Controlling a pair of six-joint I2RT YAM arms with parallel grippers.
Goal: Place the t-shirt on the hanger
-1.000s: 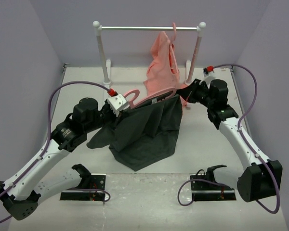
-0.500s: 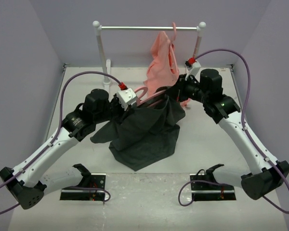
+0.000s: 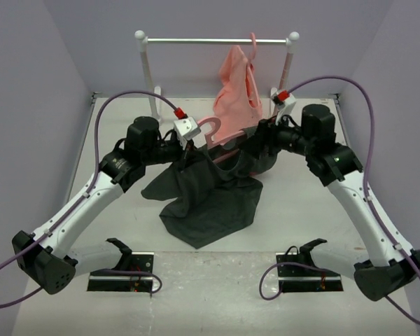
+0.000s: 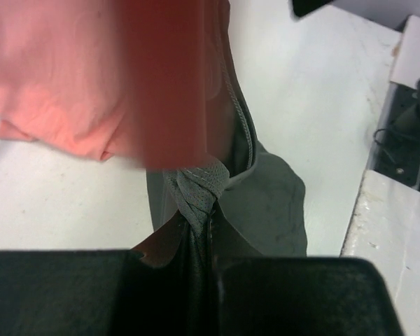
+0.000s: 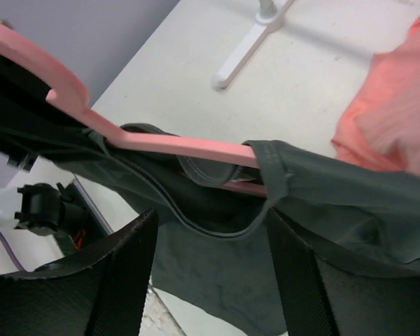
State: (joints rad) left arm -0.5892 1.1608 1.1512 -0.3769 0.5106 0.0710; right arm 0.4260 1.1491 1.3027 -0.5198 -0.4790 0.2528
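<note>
The right gripper has risen since the earlier frames. This lifts the upper edge of the t-shirt (image 3: pixel 213 199) off the table (image 3: pixel 301 203). The lower part of the t-shirt lies heaped on the table between the two arms.

Left gripper (image 4: pixel 210 252): the fingers are pressed together on a twisted bunch of the t-shirt's collar edge. A sliver of pink shows at the pinch; whether it is also gripped cannot be told.

Hanger (image 5: pixel 175 143): held raised between the grippers, hook up beside the left wrist. One arm of it passes into the neck opening of the t-shirt.

Right gripper (image 5: pixel 210 213): the fingers stand wide apart, with dark cloth spread between them. A firm grip cannot be confirmed.

A pink garment (image 3: pixel 236 91) hangs on the rack behind.
</note>
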